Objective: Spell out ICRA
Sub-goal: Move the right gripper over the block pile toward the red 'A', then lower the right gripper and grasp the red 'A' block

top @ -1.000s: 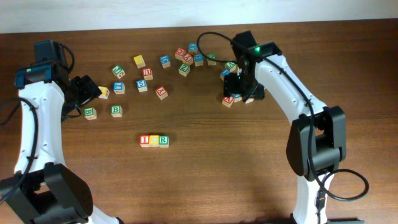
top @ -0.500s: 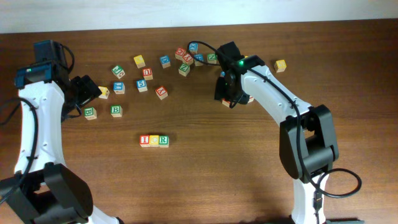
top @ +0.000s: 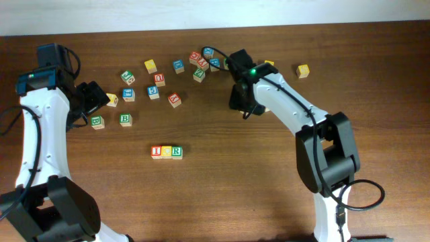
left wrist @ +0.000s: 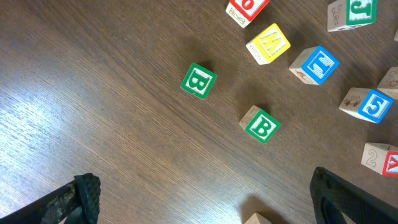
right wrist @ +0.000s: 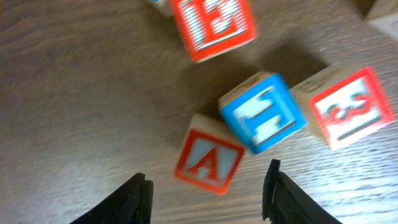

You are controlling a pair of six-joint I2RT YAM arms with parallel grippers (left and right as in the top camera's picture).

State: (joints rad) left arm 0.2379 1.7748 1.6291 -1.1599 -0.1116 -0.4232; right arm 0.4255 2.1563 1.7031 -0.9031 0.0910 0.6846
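Pretty clearly a robotics lab setup: white left arm [top: 37,134] and right arm [top: 290,107] over a plain wooden table [top: 222,195], bare white wall [top: 201,13] behind, alphabet cubes [top: 150,66] scattered around.

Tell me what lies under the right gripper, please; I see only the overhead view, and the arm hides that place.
Observer: In the right wrist view, a small wooden cube with a red "A" face lies on the table just ahead of the open right gripper, not gripped.
Operator: Does another cube touch it?
Observer: Yes, a blue-faced wooden cube appears to rest against its corner.
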